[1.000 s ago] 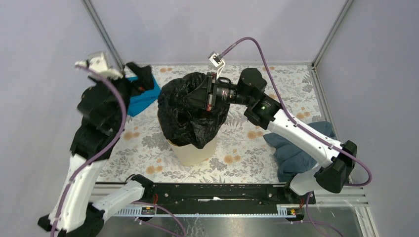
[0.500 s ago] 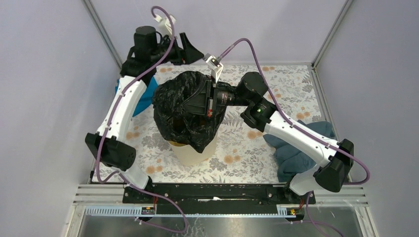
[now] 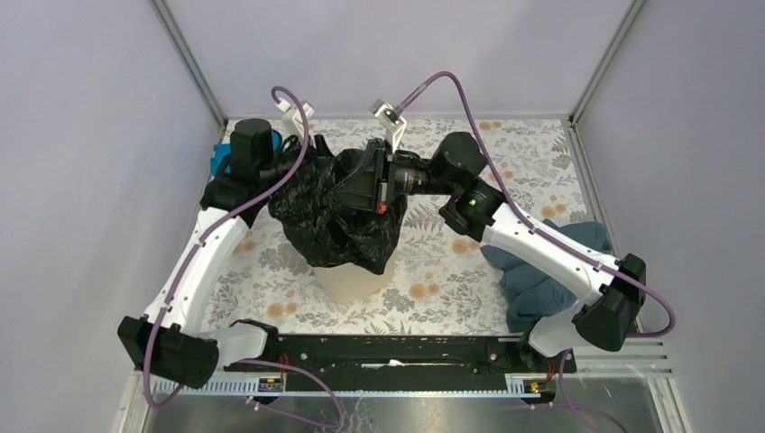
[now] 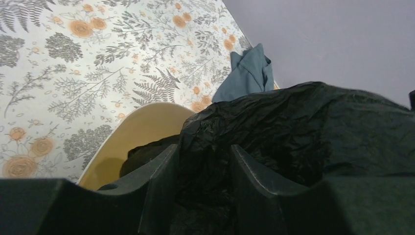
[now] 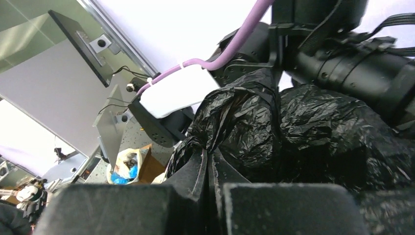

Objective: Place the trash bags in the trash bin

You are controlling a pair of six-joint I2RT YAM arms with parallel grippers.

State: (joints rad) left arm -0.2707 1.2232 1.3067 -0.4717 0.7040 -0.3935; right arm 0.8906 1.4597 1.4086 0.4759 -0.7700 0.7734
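The black trash bag (image 3: 334,216) is draped in a crumpled mound over the beige trash bin (image 3: 352,281), hiding the rim from above. My right gripper (image 3: 361,185) is on the bag's upper right and shut on a pinched fold of it (image 5: 208,152). My left gripper (image 3: 311,170) presses into the bag's upper left. In the left wrist view its jaws (image 4: 203,147) stand partly apart with wrinkled bag plastic (image 4: 303,127) filling the gap. The bin's inner wall (image 4: 142,122) shows below on the left.
A dark blue-grey cloth (image 3: 541,271) lies bunched at the right by the right arm. A bright blue cloth (image 3: 219,161) peeks out behind the left arm. The floral table cover (image 3: 451,289) is boxed in by grey walls and metal posts.
The left arm swung from the left side round the back and came down onto the bag's left top, its jaws narrowing. The right gripper stayed shut on the bag; the bag shifted slightly.
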